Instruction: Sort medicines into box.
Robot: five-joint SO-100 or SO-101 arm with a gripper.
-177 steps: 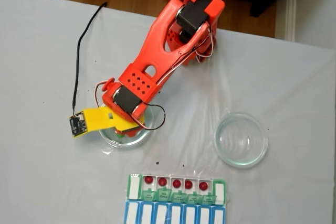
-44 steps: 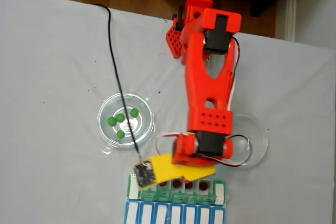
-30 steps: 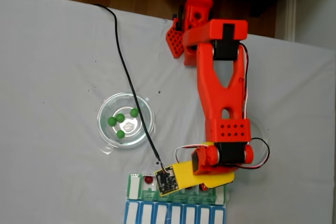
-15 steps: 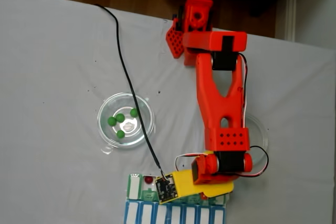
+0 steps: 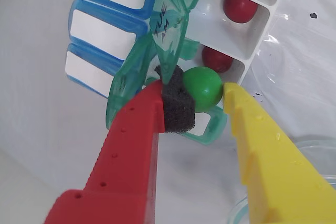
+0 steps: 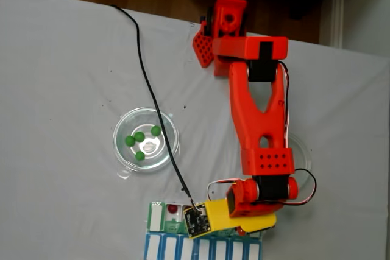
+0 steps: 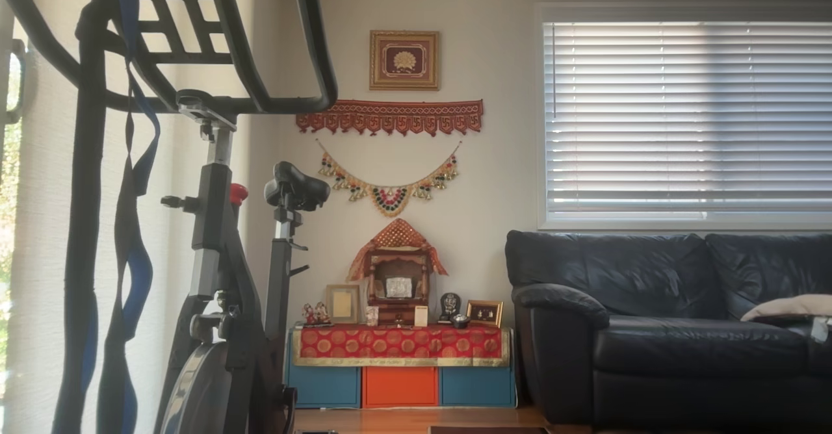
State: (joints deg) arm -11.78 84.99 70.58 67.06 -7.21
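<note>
Green ball carried to the box, not yet dropped.
The gripper (image 5: 202,94) pinches a green ball (image 5: 202,88) between its foam pad and yellow finger, just over the box (image 5: 251,24) beside compartments holding red balls (image 5: 240,7); next, I judge, it must release it into the open compartment below, which already holds a red ball.

Arm swung from the left dish (image 6: 146,139) at frame left to the box (image 6: 159,217) at the bottom edge, then crept lower right along its row. Tool (image 5: 202,95) now carries one green ball (image 5: 202,88); four green balls (image 6: 141,142) left in that dish.
</note>
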